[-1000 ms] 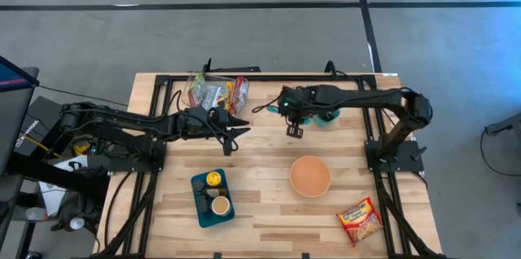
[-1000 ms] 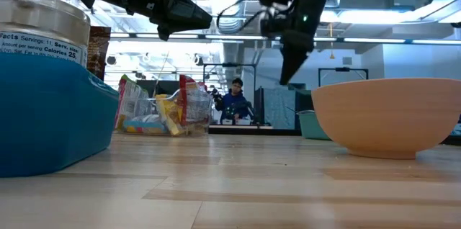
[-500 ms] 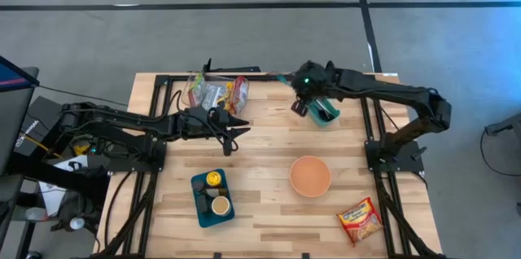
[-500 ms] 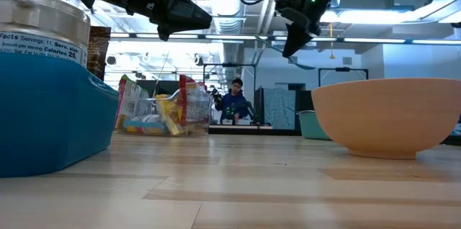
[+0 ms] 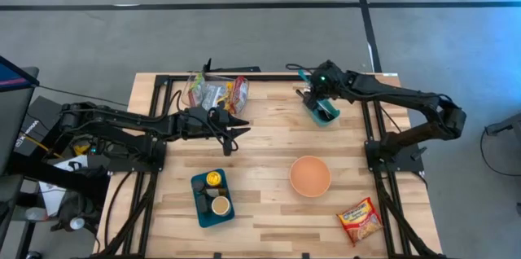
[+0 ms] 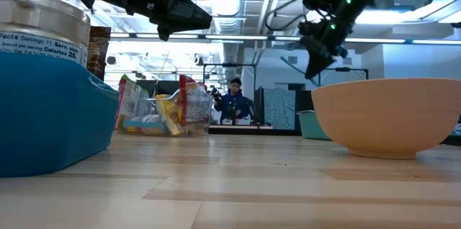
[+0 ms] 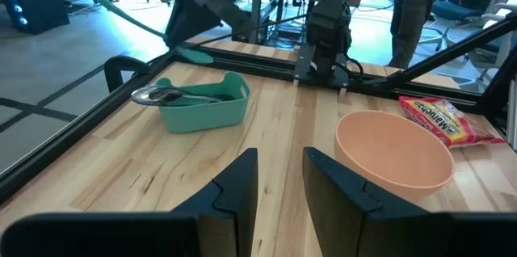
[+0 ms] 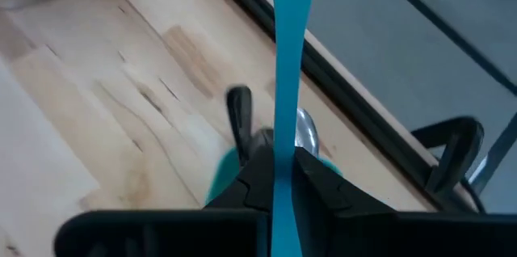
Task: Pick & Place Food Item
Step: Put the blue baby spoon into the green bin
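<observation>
Firstly, food item: noodle packet (image 5: 359, 219), red and yellow, lying flat at the near right corner of the surface (image 5: 269, 141), untouched by either hand.
Bowl: orange bowl (image 5: 310, 176), upright, near the packet but apart from it, toward the middle of the surface.
Green tub: small teal tub (image 5: 323, 112) at the far right of the surface, with a metal spoon (image 7: 157, 94) lying in it.
Right hand: right hand (image 8: 279, 164) raised above the surface at the tub's far edge, fingers closed on a thin teal strip (image 8: 287, 39); what kind of utensil the strip is cannot be told.
Left hand: left hand (image 7: 279, 156) held in the air over the left middle of the surface, pointing toward the bowl and tub, fingers slightly apart with nothing between them.
Snack bin: clear bin of mixed snacks (image 5: 216, 92) at the far edge, just beyond the left hand.
Blue tray: blue tray (image 5: 212, 198) near the front edge, left of the bowl, holding two round lidded cups.
Background: a person (image 6: 234, 99) shows in the room beyond the surface, well away.
</observation>
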Controlling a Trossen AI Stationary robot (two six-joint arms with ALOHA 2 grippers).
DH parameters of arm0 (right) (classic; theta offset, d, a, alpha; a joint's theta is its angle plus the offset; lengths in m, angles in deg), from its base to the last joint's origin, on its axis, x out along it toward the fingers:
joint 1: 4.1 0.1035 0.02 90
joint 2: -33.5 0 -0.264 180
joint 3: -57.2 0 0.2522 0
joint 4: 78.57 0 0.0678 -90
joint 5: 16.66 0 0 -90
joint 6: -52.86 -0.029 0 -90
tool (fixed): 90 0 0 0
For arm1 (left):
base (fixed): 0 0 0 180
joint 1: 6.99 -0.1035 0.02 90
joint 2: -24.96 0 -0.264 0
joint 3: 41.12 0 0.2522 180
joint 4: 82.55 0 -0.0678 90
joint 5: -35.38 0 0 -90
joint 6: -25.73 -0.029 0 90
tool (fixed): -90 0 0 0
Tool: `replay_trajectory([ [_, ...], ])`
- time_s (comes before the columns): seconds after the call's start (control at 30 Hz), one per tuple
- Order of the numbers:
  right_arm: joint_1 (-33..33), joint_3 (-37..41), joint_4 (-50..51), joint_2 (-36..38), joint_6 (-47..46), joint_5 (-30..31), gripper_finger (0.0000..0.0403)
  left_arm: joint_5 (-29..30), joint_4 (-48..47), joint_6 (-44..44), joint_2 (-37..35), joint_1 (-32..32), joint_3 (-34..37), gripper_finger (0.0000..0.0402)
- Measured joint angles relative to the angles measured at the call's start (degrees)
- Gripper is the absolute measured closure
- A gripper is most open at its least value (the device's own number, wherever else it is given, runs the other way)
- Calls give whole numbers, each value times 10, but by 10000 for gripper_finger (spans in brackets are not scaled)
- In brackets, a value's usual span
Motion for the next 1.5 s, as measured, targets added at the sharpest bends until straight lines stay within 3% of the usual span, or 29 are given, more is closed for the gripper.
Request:
replay_trajectory([
  [0.33,-47,90,-58,9,-1,-45,383,0,0,0,0,0,0,308],
  [0.8,-48,168,-115,9,-17,-45,382,0,0,0,0,0,0,308],
  [1.5,-46,175,-96,8,-15,-45,381,0,0,0,0,0,0,308],
])
